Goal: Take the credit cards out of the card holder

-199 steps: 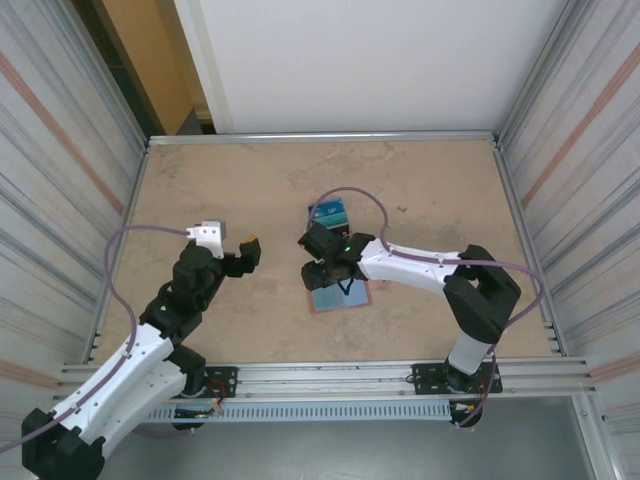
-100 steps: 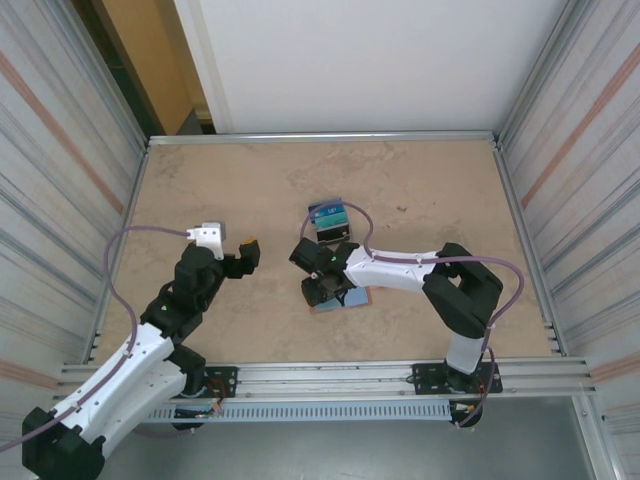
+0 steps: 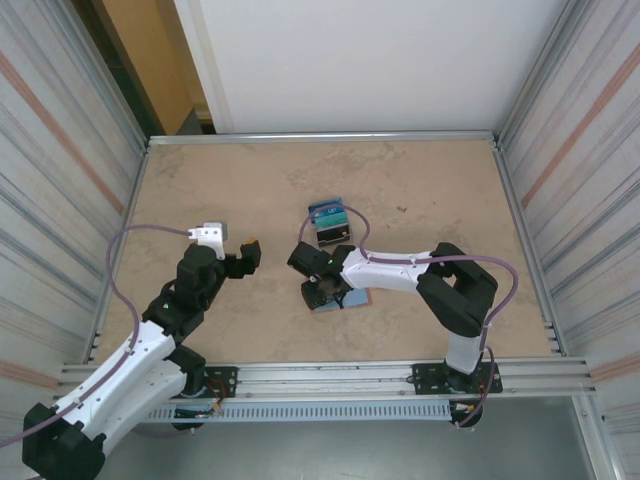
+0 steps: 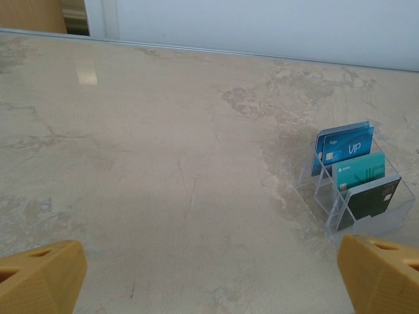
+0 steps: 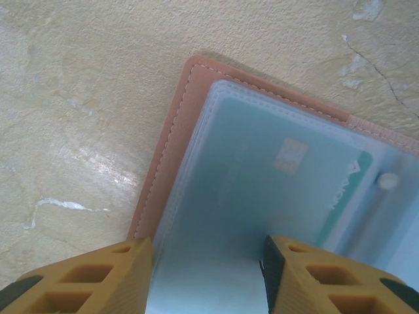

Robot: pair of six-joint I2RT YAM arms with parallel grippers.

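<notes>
Moved: right gripper (image 3: 318,288) has come down and a little closer to the arm bases, and now hangs over the wallet (image 3: 352,297). Its elbow has come left. The left arm has stayed put.
Right gripper: about half open, with one finger on each side of the wallet's pale inside page. I cannot tell if the fingers touch it.
Left gripper (image 3: 232,245): wide open, holding nothing, up above the desk (image 3: 220,180).
Wallet: lies open and flat on the desk, with a brown edge round the pale page.
Green card (image 5: 262,190): tucked under the see-through page in the wallet, with a small chip showing.
Clear stand (image 3: 330,225): on the desk, near the wallet on its far side.
Cards (image 4: 350,163): blue, green and dark ones stand upright in the stand.
</notes>
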